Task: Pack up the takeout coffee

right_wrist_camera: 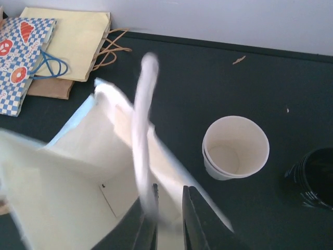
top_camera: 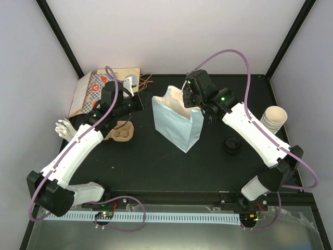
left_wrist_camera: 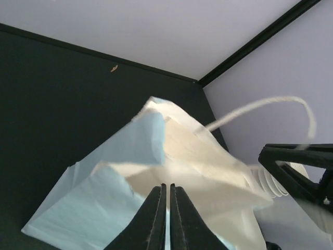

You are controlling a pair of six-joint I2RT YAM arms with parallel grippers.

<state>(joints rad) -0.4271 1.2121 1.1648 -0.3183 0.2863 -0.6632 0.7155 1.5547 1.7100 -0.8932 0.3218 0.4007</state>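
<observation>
The light blue paper bag stands open in the middle of the table. My right gripper hangs over its far right rim. In the right wrist view this gripper is slightly open, with the bag's rim and a blurred white handle at its fingers. My left gripper is shut just left of the bag. Its tips point at the bag's mouth and grip nothing. The takeout coffee cups, a nested cream stack with open tops, stand at the right.
Black lids lie stacked right of the bag, and show as well in the right wrist view. A brown cup carrier sits under the left arm. Flat paper bags lie at the back left, with a bundle of white utensils at the table's left edge.
</observation>
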